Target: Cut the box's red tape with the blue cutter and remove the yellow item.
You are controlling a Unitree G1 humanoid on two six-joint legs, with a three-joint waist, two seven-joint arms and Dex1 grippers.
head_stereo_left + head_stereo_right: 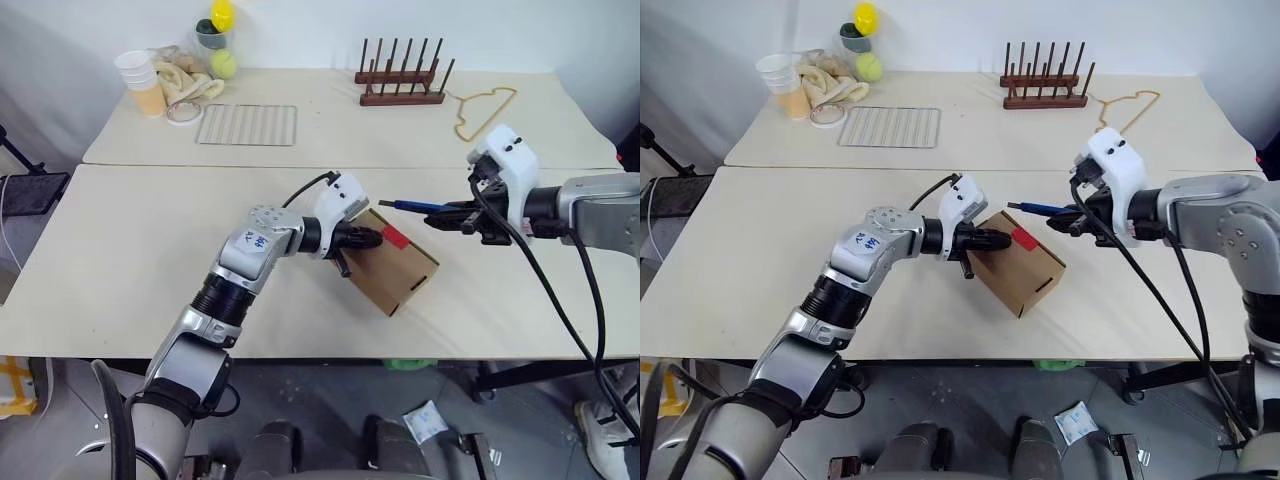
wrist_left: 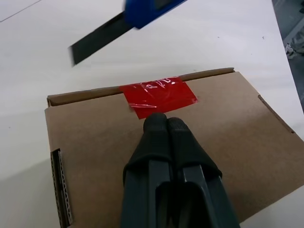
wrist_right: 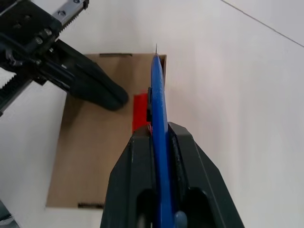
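While the box (image 2: 156,156) bears red tape (image 2: 159,96), no writing is legible.

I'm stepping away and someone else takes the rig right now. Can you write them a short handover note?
Left gripper: jaws shut, tips pressing on the lid of the box just beside the red tape.
Right gripper: jaws shut on the blue cutter, blade out, held over the box's taped edge.
Box sits closed on the near table; the yellow item cannot be seen.
Done: cutter picked up, box steadied.
Left: cut the tape, which looks intact, open the lid, take out the yellow item.
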